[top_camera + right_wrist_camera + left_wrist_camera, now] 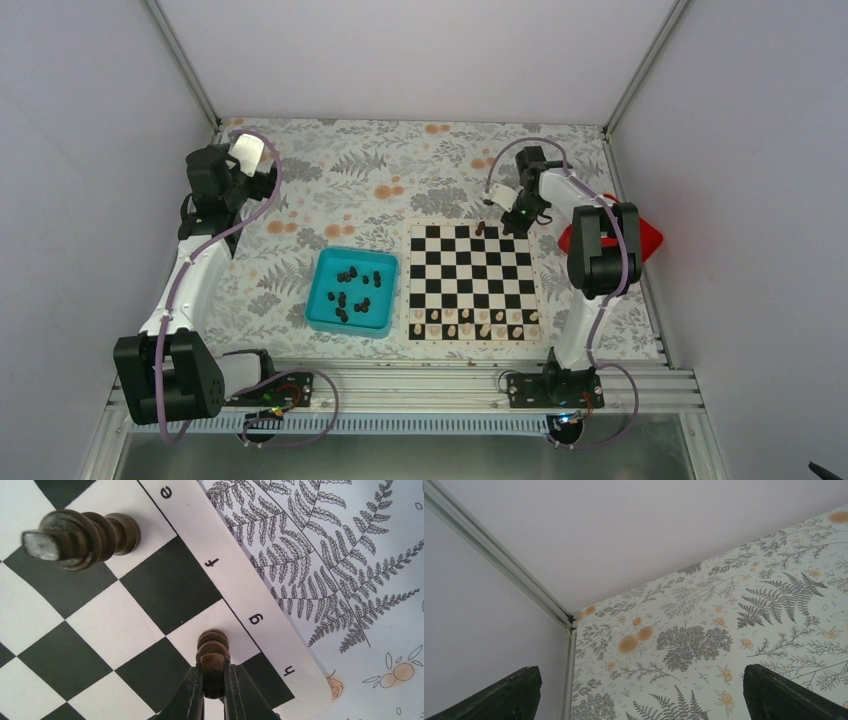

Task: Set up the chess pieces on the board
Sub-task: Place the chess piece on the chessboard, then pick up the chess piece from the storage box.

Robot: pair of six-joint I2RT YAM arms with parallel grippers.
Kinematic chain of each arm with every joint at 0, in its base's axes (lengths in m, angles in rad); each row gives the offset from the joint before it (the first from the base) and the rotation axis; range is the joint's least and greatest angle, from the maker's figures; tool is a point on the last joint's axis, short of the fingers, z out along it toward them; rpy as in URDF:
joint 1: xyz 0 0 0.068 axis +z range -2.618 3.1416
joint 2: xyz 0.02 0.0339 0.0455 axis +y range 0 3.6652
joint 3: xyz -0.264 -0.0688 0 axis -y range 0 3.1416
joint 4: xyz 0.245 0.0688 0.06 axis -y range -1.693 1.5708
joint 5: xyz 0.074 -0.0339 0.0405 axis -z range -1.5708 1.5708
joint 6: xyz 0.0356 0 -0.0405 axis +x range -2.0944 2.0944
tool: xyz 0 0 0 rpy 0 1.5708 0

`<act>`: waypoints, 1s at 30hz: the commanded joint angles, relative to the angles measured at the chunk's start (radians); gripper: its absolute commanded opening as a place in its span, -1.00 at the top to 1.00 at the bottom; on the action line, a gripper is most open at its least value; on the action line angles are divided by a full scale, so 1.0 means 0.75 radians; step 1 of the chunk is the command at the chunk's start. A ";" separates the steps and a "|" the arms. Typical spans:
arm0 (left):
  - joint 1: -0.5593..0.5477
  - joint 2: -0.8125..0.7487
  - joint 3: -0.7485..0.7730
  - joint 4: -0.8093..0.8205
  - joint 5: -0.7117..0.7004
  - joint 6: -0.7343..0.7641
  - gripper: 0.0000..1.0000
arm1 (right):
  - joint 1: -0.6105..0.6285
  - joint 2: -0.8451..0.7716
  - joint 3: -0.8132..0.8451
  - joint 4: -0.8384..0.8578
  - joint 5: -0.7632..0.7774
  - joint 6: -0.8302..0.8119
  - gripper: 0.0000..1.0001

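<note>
Right jaws clamp a small dark turned chess piece (212, 655), end-on over the g square of the black-and-white chequered board (170, 587).

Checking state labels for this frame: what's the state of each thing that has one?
right gripper: shut on a dark piece over the g square.
standing dark piece: upright on the e square, free.
left gripper: open, empty.
teal tray: holds loose dark pieces.
pale pieces: standing on the near rows of the board.
</note>
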 commanded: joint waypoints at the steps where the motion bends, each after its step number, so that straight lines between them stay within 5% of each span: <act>1: 0.006 -0.002 0.003 0.023 0.025 0.009 -1.00 | -0.010 0.023 -0.035 0.021 0.002 0.002 0.90; 9: 0.006 -0.004 0.003 0.024 0.021 0.009 -1.00 | -0.013 -0.040 -0.026 0.020 -0.010 0.004 0.26; 17: 0.006 -0.007 0.000 0.028 0.021 0.007 -1.00 | 0.039 -0.208 0.159 -0.129 -0.037 0.023 0.16; 30: 0.006 -0.008 0.003 0.032 0.019 0.004 -1.00 | 0.817 -0.196 0.373 -0.206 0.020 0.230 0.18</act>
